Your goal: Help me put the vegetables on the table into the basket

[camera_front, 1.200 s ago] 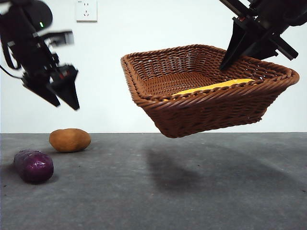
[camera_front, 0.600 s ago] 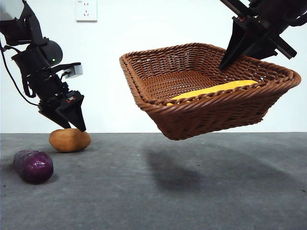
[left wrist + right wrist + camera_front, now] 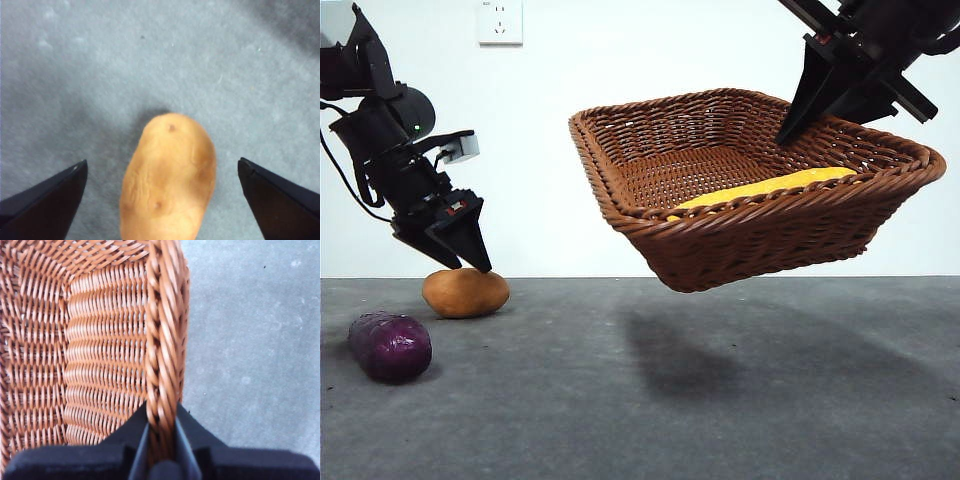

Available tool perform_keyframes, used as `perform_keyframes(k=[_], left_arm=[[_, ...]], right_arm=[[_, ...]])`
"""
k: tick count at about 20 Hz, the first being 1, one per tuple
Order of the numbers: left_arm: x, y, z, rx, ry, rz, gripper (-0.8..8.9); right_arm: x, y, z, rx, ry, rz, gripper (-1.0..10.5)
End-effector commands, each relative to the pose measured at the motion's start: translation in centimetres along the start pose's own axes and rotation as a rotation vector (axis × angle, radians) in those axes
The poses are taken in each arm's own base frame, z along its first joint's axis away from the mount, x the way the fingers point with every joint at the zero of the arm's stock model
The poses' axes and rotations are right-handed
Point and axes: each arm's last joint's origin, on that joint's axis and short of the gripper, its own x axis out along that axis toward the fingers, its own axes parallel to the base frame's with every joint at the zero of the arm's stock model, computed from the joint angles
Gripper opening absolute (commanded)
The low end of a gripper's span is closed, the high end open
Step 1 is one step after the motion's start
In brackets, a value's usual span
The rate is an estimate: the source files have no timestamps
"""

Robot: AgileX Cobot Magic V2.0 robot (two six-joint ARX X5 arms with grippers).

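Nearest the front edge of the tabletop [image 3: 740, 420], toward its left corner, the eggplant [image 3: 390, 346] is lying on its side, untouched and out of the way. Just behind it, along the left edge, the potato [image 3: 466, 292] is resting on the bare surface.

The left gripper [image 3: 460, 245] is hanging directly above the potato with its fingers [image 3: 45, 197] spread wide apart. In the left wrist view the tuber is sitting between them, its long axis running away from the camera and crosswise to the line joining the fingertips, so they should be closing across its narrow width. It is lying slightly nearer one finger than the other. The fingertips appear to be almost touching its top, though the front view is leaving the gap hard to judge. Nothing is standing in the path of a straight descent.

Toward the right edge, the basket [image 3: 760, 230] is hanging tilted above the tabletop, the right gripper [image 3: 161, 440] clamped on its braided rim. The corn cob [image 3: 770, 188] is already lying inside.
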Motion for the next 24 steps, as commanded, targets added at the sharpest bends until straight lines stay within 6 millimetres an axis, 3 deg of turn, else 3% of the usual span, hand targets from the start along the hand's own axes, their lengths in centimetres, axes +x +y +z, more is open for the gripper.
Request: perform_keyframes(k=[1, 4, 7, 10, 13, 15, 19, 22, 24], left_arm=[[2.3, 0.4, -1.4, -0.023, 0.049, -0.046, 5.04], [2.7, 0.6, -1.5, -0.033, 0.040, -0.032, 4.87], [2.9, 0.6, -1.8, -0.039, 0.084, -0.007, 3.22], [2.9, 0.5, -1.8, -0.071, 0.089, -0.011, -0.07], [2.3, 0.5, -1.5, -0.157, 0.074, -0.004, -0.08], [-0.1, 0.2, -0.5, -0.162, 0.011, -0.029, -0.08], [-8.8, -2.9, 2.5, -0.153, -0.155, -0.089, -0.06], [-13.7, -8.5, 5.0, -0.044, -0.195, -0.133, -0.06], [-15.3, -13.2, 6.7, 0.058, -0.206, -0.197, -0.06]], right_arm=[[-0.1, 0.1, 0.2, -0.005, -0.015, 0.014, -0.1], [-0.1, 0.1, 0.1, -0.015, -0.013, 0.013, -0.1], [-0.1, 0.1, 0.2, -0.016, -0.017, 0.014, -0.1], [0.0, 0.1, 0.2, -0.016, -0.016, 0.010, -0.1], [0.0, 0.0, 0.0, -0.007, 0.001, -0.001, -0.1], [0.0, -0.1, -0.2, 0.003, 0.016, -0.032, -0.1], [1.6, -0.9, -0.6, 0.047, 0.065, -0.053, -0.1], [4.3, -2.0, -1.2, 0.135, 0.137, -0.008, -0.1], [5.3, -1.9, -1.3, 0.174, 0.154, 0.027, -0.1]])
